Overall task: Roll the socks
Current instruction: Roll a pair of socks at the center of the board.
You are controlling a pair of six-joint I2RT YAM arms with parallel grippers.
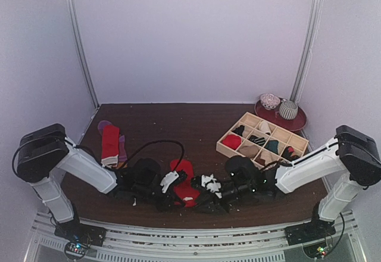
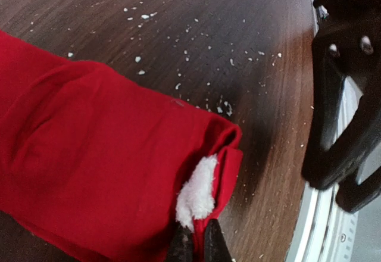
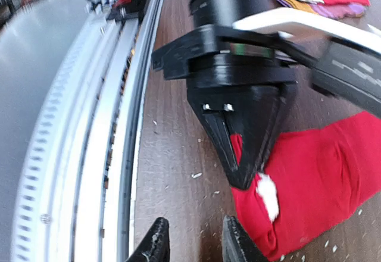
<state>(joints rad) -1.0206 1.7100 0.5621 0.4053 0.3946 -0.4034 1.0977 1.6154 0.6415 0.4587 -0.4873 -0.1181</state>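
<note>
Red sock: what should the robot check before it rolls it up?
1. Left claw shut on the end of the red sock: ok.
2. Right claw open and empty: ok.
3. Room between the two claws: not ok, they are very close.
4. Sock lying flat: not ok, its end is bunched.
5. White fluff at that end, part of the sock or not: cannot tell.
6. Table clean: not ok, white crumbs lie about.

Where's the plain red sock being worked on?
In the top view the plain red fabric sock lies front-centre on the brown wooden table, one end pinched by the left gripper.
</note>
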